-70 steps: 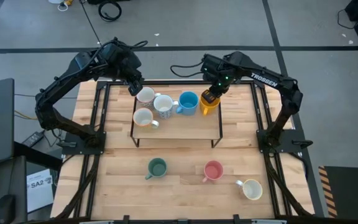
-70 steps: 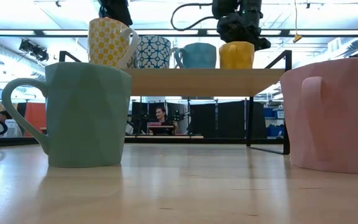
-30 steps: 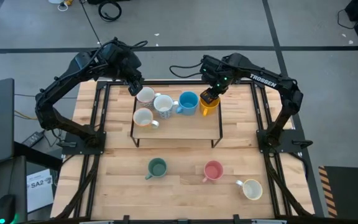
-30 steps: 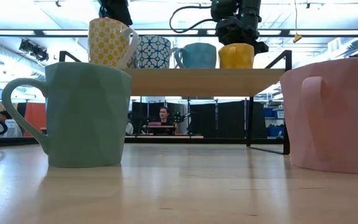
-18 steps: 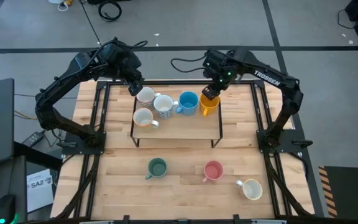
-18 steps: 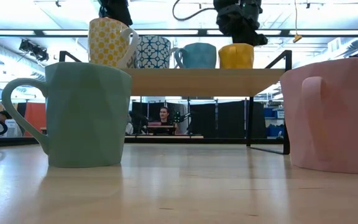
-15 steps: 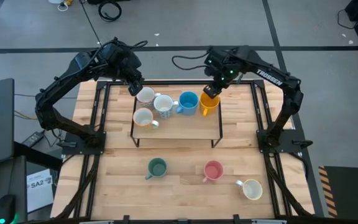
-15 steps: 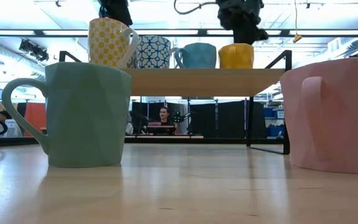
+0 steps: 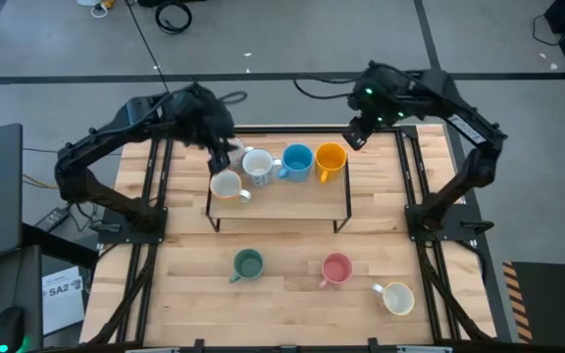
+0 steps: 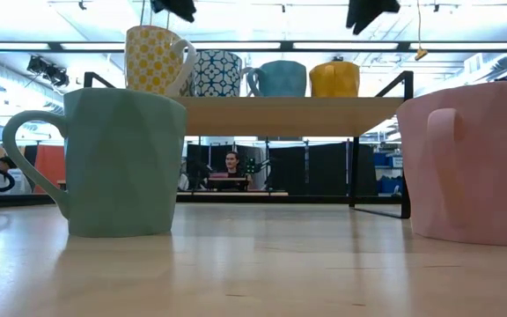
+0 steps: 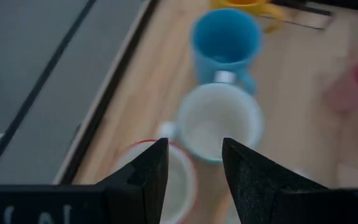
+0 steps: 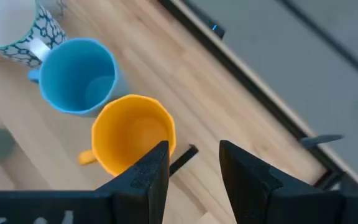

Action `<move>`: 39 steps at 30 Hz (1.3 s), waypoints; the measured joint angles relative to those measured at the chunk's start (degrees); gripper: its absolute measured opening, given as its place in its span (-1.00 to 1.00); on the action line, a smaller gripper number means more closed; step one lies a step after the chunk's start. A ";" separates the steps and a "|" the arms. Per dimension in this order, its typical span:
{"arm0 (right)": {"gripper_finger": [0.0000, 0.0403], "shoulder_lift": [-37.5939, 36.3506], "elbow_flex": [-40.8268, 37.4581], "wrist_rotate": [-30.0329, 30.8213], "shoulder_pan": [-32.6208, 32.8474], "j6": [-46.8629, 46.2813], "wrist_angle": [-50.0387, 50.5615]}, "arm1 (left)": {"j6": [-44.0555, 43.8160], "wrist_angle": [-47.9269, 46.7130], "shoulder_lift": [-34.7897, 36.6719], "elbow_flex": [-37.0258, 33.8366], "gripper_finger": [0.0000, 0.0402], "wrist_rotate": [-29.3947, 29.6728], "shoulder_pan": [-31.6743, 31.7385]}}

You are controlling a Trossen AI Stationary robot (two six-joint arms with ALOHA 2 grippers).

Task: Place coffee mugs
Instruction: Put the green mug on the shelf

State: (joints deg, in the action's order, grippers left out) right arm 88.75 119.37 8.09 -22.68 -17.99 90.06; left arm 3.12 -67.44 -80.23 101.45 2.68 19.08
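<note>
We see the orange mug (image 9: 331,160) on the shelf (image 9: 292,201) at 12 o'clock, beside the blue mug (image 9: 297,160). Right pincer (image 9: 355,138) open above it, empty. Left pincer (image 9: 222,157) open over the red-rimmed mug (image 11: 166,177). Green mug (image 9: 249,264), pink mug (image 9: 336,269) on the worktop (image 9: 282,304) at 6.

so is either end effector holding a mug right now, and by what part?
Nothing held. The right end effector hangs open beside the yellow mug; the left end effector is open above the white mugs.

Shelf (image 9: 292,201) back crowded with mugs (image 9: 297,162); front half free but for a white mug at left.
</note>
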 joint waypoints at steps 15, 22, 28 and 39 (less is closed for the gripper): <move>-0.27 -9.81 -23.30 8.58 28.99 -11.67 -17.08 | -23.18 5.40 -0.50 -6.52 -0.22 5.96 -29.62; -0.27 -10.79 -34.45 8.40 38.53 -12.45 -27.83 | -38.91 13.04 -0.48 -17.85 -0.22 8.45 -40.66; -0.27 -10.04 -39.85 7.29 43.57 -11.60 -35.52 | -56.46 17.10 -0.48 -26.29 -0.22 10.93 -46.76; -0.27 -9.74 -43.54 3.74 46.78 -3.21 -44.82 | -81.02 18.86 -0.46 -37.22 -0.22 14.75 -49.54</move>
State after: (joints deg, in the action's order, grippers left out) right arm 79.00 75.83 11.83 24.11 -21.20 45.24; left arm -77.90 -48.59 -80.68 64.23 17.43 -30.46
